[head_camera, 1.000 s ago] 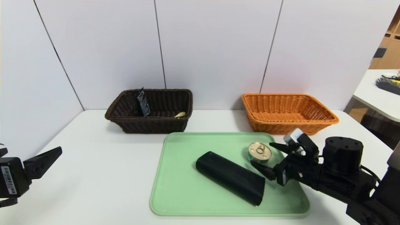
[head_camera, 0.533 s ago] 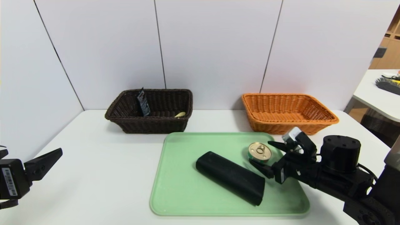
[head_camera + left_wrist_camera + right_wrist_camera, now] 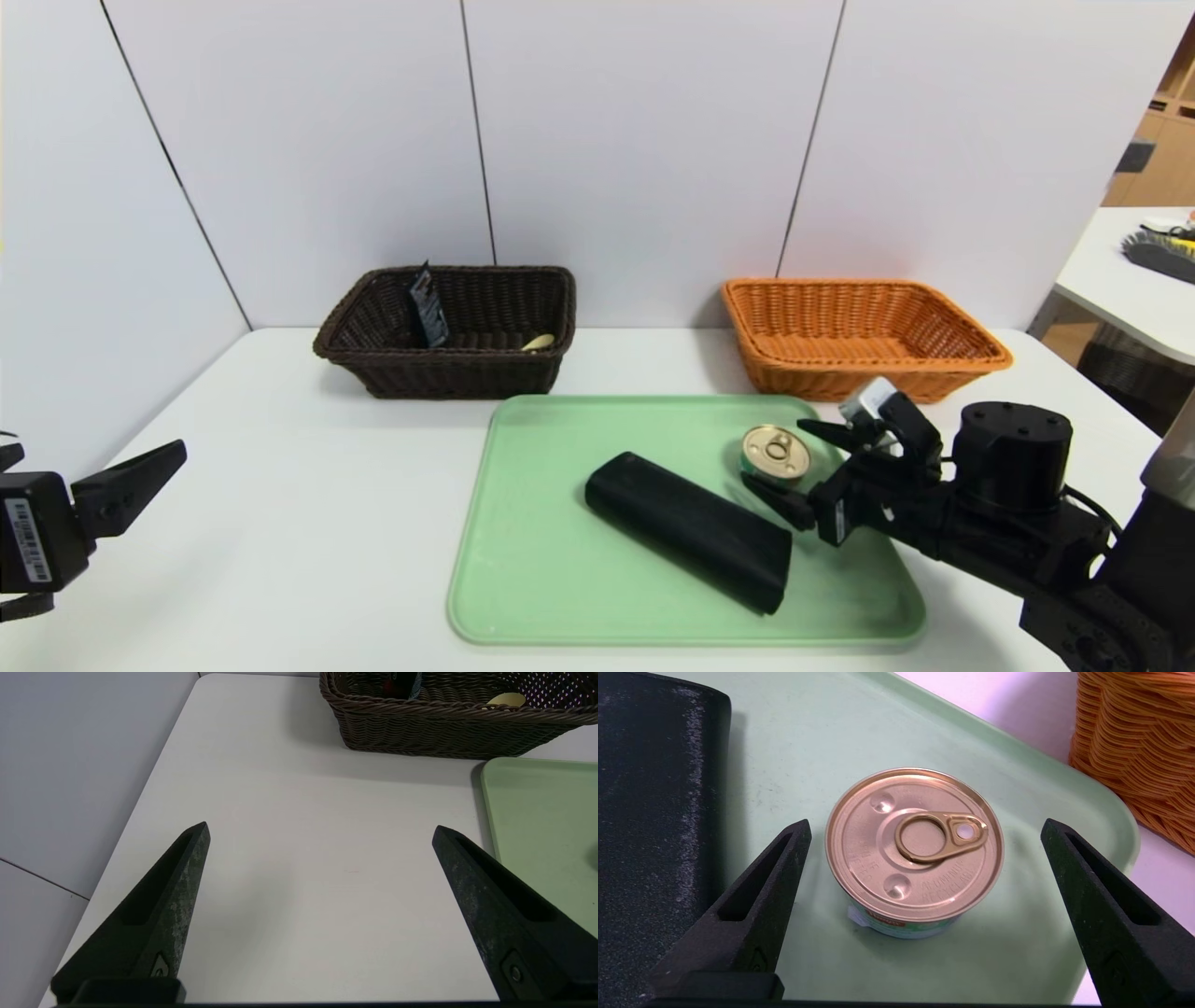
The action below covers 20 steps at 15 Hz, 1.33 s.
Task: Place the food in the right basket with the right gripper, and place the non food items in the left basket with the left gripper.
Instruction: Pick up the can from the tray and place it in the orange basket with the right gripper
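From the head we see the right gripper (image 3: 795, 467) spread wide at the tin can (image 3: 776, 454), right wrist shows daylight both sides, left gripper (image 3: 320, 828) parked, fingers apart.

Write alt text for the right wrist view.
The open right gripper straddles a small tin can with a gold pull-ring lid, upright on a green tray. A black oblong case lies beside it; the orange basket stands beyond the tray.

A white table (image 3: 308, 523) is carrying three things directly. A dark brown basket (image 3: 448, 369) and an orange basket (image 3: 864, 369) are sitting well apart along its far edge, by the wall. A green tray (image 3: 541, 569) is lying nearer, in front of the gap between them.
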Each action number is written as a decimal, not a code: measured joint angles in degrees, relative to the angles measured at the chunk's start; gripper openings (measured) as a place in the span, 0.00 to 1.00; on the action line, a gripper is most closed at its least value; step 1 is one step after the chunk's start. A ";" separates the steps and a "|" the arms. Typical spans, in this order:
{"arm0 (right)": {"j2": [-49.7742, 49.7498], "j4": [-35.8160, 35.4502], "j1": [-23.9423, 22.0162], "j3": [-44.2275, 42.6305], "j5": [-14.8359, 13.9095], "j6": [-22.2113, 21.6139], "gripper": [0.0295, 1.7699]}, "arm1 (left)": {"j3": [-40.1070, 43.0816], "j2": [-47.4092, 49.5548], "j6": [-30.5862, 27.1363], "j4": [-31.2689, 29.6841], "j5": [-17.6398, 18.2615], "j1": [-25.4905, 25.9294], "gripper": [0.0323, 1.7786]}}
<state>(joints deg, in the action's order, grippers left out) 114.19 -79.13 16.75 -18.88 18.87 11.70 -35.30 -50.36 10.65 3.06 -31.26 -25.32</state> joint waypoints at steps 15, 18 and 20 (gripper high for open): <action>3.40 -0.09 0.02 -2.17 0.17 -0.07 0.68 | 0.30 -0.35 0.06 -0.09 -0.02 0.00 0.95; 3.80 -0.13 0.11 -2.61 0.23 -0.55 0.56 | 0.35 -0.40 0.06 -0.09 0.01 0.00 0.95; 3.78 -0.06 0.26 -2.83 0.26 -0.57 0.56 | 0.39 -0.41 0.09 -0.09 0.28 0.00 0.95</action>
<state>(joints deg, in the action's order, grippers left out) 117.97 -79.19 17.01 -21.71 19.13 11.13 -34.91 -50.77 10.74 2.97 -30.98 -25.32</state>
